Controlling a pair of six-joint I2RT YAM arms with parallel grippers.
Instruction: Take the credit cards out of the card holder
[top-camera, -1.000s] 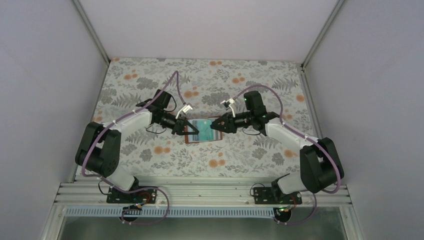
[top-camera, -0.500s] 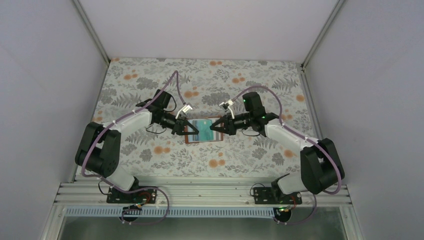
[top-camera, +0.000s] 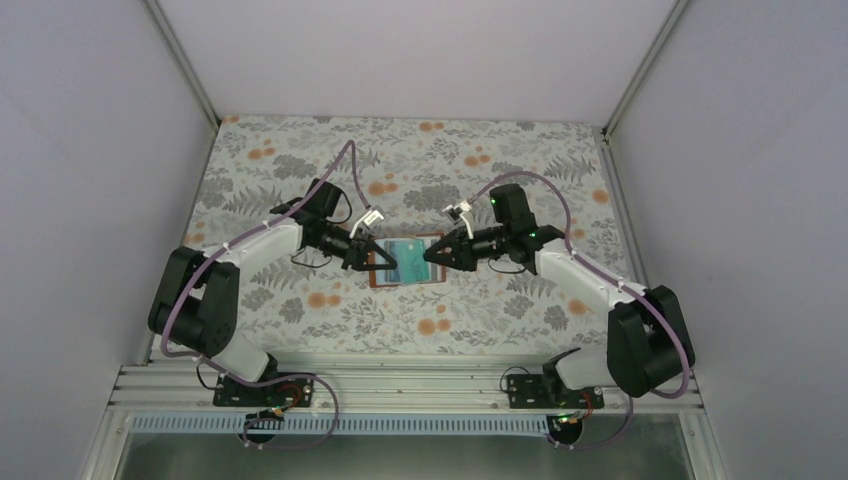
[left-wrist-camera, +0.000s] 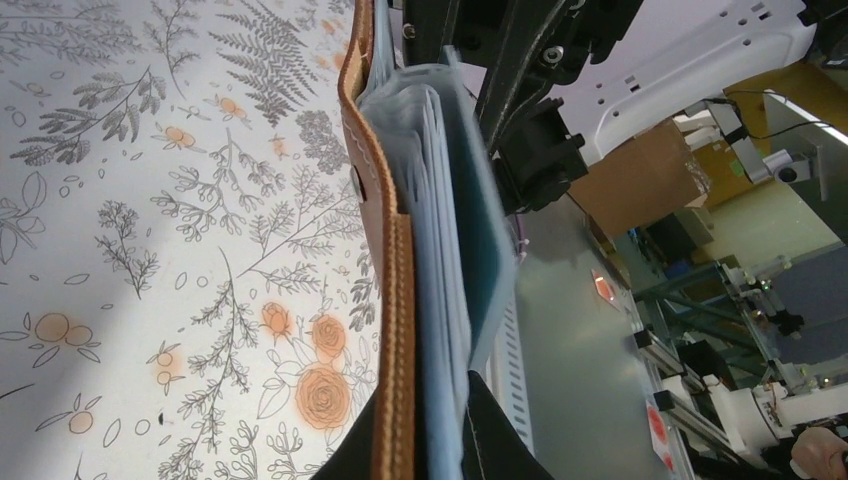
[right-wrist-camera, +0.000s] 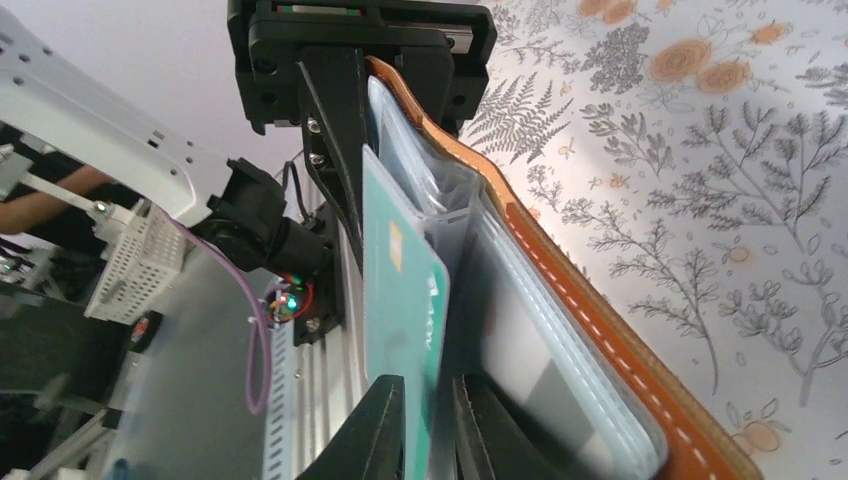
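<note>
None of the credit cards (top-camera: 406, 250) looks free yet: the left pincer (left-wrist-camera: 425, 440) clamps the card holder (right-wrist-camera: 560, 290) at mid-bench (top-camera: 300, 160), while the right pincer (right-wrist-camera: 430, 430) is open around its protruding teal-green card (right-wrist-camera: 405, 290).

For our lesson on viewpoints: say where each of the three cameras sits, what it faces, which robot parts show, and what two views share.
Top external: above and behind, looking down on the table; left arm and right arm show.
Left wrist: along left gripper, clamping the card holder edge-on.
Right wrist: along right gripper, open around the teal-green card.
Shared: each wrist view shows the other gripper beyond the card holder.
</note>
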